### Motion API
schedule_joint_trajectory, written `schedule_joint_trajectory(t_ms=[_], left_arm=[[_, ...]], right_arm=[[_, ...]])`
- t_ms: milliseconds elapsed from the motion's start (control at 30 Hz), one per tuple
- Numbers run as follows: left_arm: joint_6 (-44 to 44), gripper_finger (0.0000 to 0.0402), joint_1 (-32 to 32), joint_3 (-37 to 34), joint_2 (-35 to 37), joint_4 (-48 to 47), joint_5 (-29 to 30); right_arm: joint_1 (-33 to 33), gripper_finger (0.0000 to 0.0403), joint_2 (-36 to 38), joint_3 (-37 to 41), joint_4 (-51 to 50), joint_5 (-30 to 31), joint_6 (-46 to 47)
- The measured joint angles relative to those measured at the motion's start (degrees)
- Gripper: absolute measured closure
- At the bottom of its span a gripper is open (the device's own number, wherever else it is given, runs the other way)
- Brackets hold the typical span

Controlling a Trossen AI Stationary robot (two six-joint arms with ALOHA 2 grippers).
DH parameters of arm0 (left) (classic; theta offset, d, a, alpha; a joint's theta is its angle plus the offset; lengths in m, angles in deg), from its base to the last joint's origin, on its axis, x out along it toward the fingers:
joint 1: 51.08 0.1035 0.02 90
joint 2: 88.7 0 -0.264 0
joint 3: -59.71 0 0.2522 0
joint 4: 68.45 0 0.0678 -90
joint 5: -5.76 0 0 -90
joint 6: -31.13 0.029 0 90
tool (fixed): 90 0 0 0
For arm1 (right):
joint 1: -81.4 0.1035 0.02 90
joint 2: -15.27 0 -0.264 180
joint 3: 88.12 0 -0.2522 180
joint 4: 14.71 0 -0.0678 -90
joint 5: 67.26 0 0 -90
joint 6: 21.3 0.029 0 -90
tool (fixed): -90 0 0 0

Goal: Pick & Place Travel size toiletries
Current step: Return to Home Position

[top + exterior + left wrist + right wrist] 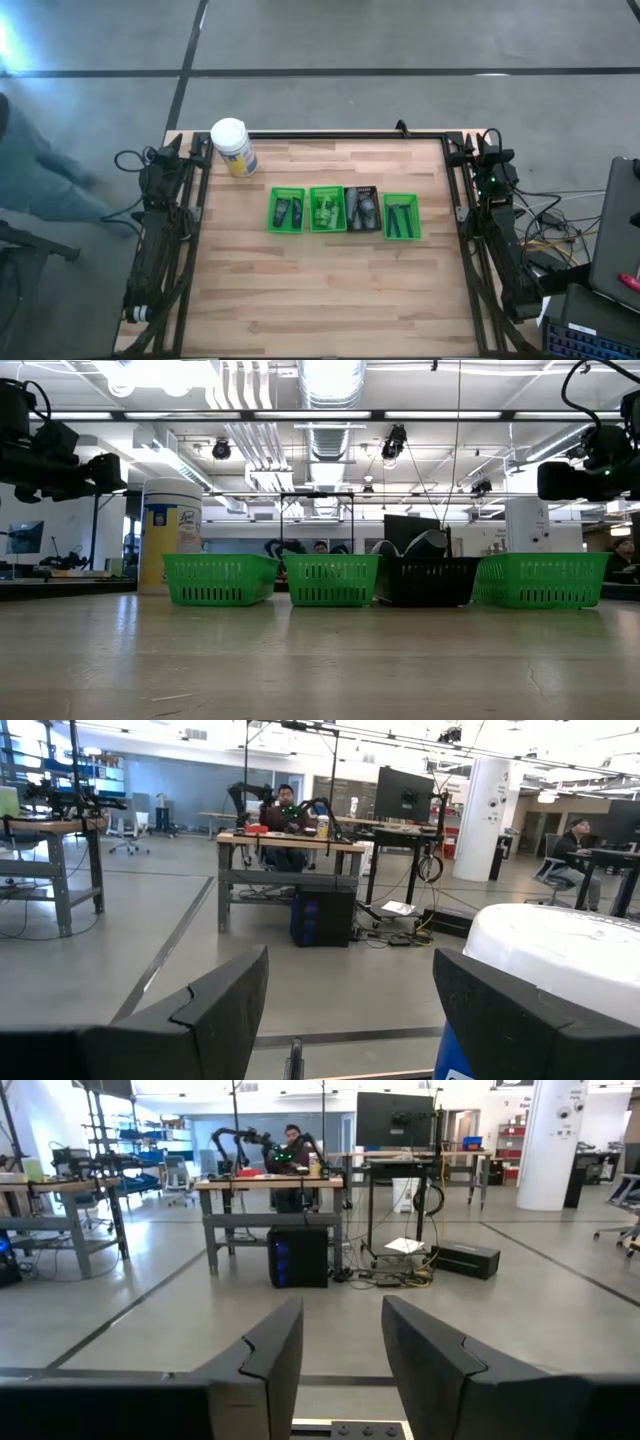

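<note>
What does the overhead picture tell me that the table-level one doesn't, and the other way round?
Only the high view sees the contents: dark tubes in the leftmost bin, green bottles in the second bin, grey items in the dark bin, dark sticks in the rightmost bin. It shows the whole left arm and right arm lying along the table's sides. Only the low view shows the bins' slotted walls and the room behind. Both show four bins in a row and the white canister.
</note>
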Motion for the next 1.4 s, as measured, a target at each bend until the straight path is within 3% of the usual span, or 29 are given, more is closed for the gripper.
schedule_joint_trajectory(t_ms=[967, 1400], left_arm=[[0.0, 0.0113, 0.0, 0.0, 0.0, 0.0, 0.0], [0.0, 0.0112, 0.0, 0.0, 0.0, 0.0, 0.0]], right_arm=[[0.0, 0.0203, 0.0, 0.0, 0.0, 0.0, 0.0], [0.0, 0.0225, 0.0, 0.0, 0.0, 0.0, 0.0]])
